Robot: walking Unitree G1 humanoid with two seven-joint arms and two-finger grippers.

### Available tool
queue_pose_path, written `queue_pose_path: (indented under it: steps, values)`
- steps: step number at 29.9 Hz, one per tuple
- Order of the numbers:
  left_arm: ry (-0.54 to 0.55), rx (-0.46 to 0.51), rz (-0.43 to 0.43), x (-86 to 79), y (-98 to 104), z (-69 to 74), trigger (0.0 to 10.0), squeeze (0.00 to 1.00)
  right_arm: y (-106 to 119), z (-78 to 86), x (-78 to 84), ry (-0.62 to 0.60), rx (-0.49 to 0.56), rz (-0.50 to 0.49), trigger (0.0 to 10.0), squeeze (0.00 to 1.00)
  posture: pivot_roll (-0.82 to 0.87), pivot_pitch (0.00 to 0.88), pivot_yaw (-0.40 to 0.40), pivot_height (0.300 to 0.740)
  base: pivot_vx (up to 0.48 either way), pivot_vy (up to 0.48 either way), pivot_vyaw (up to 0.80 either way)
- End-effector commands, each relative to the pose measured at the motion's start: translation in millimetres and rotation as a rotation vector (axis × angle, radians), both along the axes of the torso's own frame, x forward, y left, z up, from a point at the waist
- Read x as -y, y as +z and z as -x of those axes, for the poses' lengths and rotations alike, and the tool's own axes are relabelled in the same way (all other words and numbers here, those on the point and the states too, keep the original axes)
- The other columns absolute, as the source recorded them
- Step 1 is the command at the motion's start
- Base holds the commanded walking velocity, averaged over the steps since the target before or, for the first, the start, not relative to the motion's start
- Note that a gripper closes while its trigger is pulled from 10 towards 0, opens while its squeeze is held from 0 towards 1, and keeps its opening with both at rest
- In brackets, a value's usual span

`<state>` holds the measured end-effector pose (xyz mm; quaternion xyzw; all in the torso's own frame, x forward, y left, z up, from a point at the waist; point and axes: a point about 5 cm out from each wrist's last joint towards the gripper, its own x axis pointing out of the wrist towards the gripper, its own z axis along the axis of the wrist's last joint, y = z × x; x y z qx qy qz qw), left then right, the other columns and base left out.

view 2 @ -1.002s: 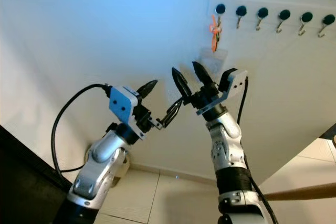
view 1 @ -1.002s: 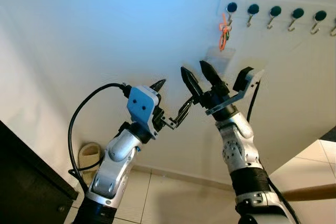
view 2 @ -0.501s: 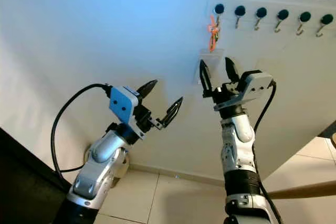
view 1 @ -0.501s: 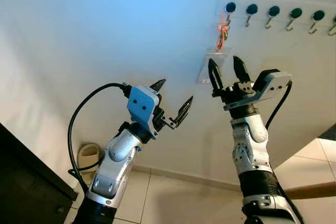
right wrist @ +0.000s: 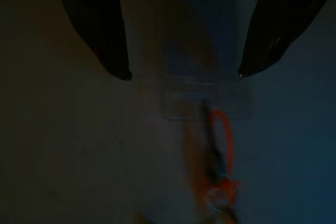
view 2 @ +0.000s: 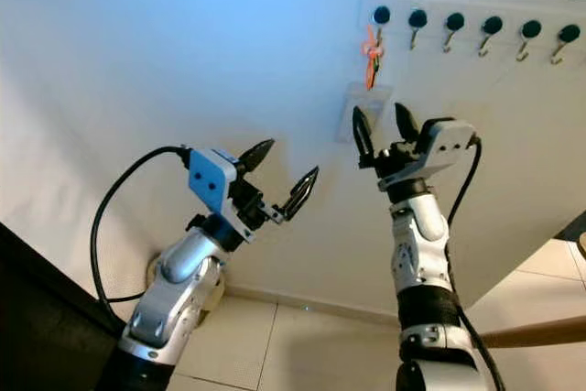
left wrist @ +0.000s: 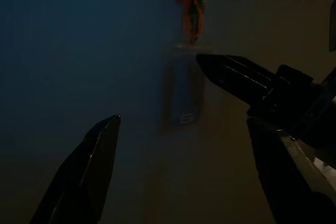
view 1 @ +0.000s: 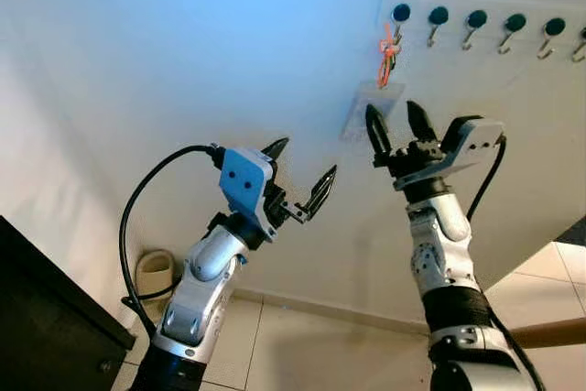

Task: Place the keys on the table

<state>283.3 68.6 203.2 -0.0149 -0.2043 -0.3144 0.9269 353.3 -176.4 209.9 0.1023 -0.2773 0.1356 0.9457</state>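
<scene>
Left arm raised in front of the wall, elbow low, a black cable looping from its wrist. Left gripper [view 1: 305, 176] hangs in open air with its fingers spread wide, holding nothing, well short of the hooks.

Right arm stands upright, further along to the right. Right gripper [view 1: 396, 125] points up toward the wall [view 1: 165, 70], fingers wide apart, nothing between them. One fingertip sits in front of a clear plastic tag [view 1: 366, 109], the other just right of it; contact cannot be told.

The keys [view 1: 390, 52] hang on an orange loop from the leftmost hook [view 1: 400, 17] of a row of dark-knobbed hooks on the wall, above the right gripper. The clear tag hangs below the loop. In the right wrist view, dim and blurred, the tag [right wrist: 205, 72] lies between the two fingertips with the orange loop [right wrist: 220, 150] beyond it.

Low at the wall's foot, left side, a pale sandal [view 1: 154, 274] rests on the tiled floor [view 1: 302, 354].
</scene>
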Motion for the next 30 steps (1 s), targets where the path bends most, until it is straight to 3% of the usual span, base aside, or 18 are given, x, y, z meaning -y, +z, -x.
queue_pose_path:
  steps: [1,10,12,30]
  values:
    - [-0.011,-0.030,0.007,4.3,-5.0,-0.6,10.0,0.00,-1.9,-1.0,5.1,-0.005,-0.003,-0.007,10.0,0.00,0.04,0.137,-0.023,0.740,0.000,0.000,0.00]
    - [-0.014,-0.035,0.002,4.7,-6.2,0.1,10.0,0.00,3.9,-2.8,5.6,0.038,0.023,-0.014,10.0,0.00,0.05,0.137,-0.021,0.740,0.000,0.000,0.00]
    - [-0.018,-0.037,0.002,5.0,-6.3,-0.2,10.0,0.00,0.9,-4.9,2.8,0.105,0.003,-0.042,10.0,0.00,0.05,0.138,-0.020,0.740,0.000,0.000,0.00]
    - [-0.018,-0.029,-0.006,4.7,-5.5,-0.6,10.0,0.00,-9.8,-5.0,-10.5,0.298,-0.051,-0.073,10.0,0.00,0.05,0.126,-0.020,0.740,0.000,0.000,0.00]
